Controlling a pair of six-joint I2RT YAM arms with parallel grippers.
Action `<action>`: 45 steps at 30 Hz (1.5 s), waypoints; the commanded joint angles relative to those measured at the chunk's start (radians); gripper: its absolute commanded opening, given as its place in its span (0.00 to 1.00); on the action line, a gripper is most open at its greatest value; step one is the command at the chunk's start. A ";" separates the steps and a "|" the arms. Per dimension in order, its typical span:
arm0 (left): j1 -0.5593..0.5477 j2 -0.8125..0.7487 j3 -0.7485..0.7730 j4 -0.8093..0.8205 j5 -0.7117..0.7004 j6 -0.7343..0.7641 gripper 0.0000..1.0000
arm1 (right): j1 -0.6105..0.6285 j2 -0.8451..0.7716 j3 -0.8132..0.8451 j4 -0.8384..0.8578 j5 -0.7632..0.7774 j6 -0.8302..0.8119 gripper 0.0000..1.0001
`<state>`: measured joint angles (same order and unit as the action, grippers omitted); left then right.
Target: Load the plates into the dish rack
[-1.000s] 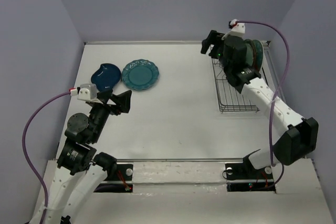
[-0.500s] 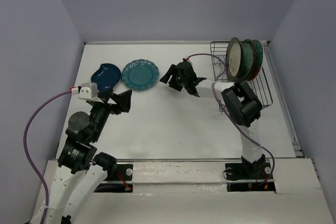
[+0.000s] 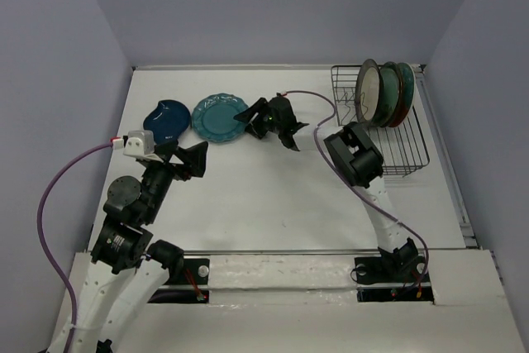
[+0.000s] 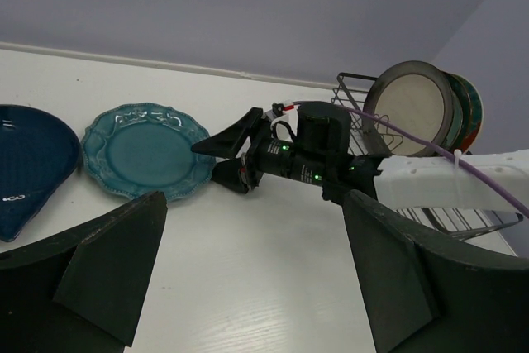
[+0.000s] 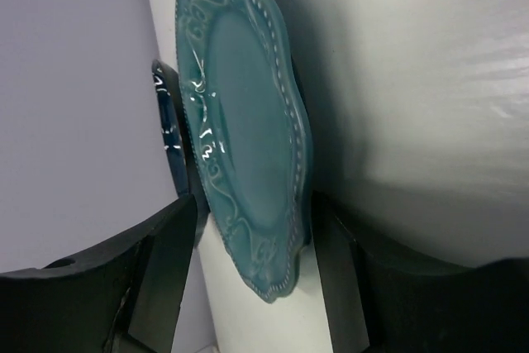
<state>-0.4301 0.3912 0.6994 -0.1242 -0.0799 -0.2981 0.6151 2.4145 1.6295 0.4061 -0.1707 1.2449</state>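
The scalloped teal plate [image 3: 220, 116] lies flat on the table, with the dark-blue leaf-shaped plate [image 3: 165, 118] to its left. My right gripper [image 3: 248, 118] is open at the teal plate's right edge. In the right wrist view the teal plate's [image 5: 248, 146] rim sits between the open fingers [image 5: 161, 279], which do not clamp it, and the dark-blue plate [image 5: 169, 121] shows behind. My left gripper [image 3: 186, 159] is open and empty, below both plates. The dish rack [image 3: 409, 150] at the back right holds upright plates, the cream one [image 3: 369, 93] in front and a red one [image 3: 406, 93] behind.
The left wrist view shows the teal plate [image 4: 145, 148], the dark-blue plate [image 4: 25, 167], my right gripper [image 4: 227, 159] and the rack with the cream plate [image 4: 413, 109]. Purple cables run along both arms. Walls enclose the table on three sides.
My right arm swung away from the dish rack and left across the table to the teal plate's edge. The plates in the rack are now uncovered. My left arm has not moved.
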 commanded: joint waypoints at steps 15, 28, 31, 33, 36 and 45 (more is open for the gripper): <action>-0.002 0.000 0.000 0.040 0.008 0.007 0.99 | 0.026 0.131 0.040 0.062 0.065 0.174 0.07; -0.002 0.001 -0.003 0.044 0.011 0.004 0.99 | 0.121 -0.310 -0.146 -0.027 0.378 -0.284 0.07; -0.002 0.000 -0.003 0.043 0.012 0.004 0.99 | 0.130 -0.441 -0.164 -0.047 0.447 -0.435 0.07; -0.002 -0.002 -0.005 0.041 0.015 0.002 0.99 | 0.130 -0.545 -0.189 -0.058 0.493 -0.540 0.07; -0.002 -0.003 -0.005 0.040 0.014 0.004 0.99 | 0.130 -0.646 -0.198 -0.105 0.566 -0.714 0.07; -0.001 -0.006 -0.005 0.040 0.022 0.004 0.99 | 0.061 -0.935 -0.198 -0.182 0.805 -1.174 0.07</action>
<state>-0.4305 0.3904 0.6994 -0.1246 -0.0776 -0.2981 0.7357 1.6218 1.3895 0.0704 0.4454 0.3267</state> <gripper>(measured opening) 0.990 0.129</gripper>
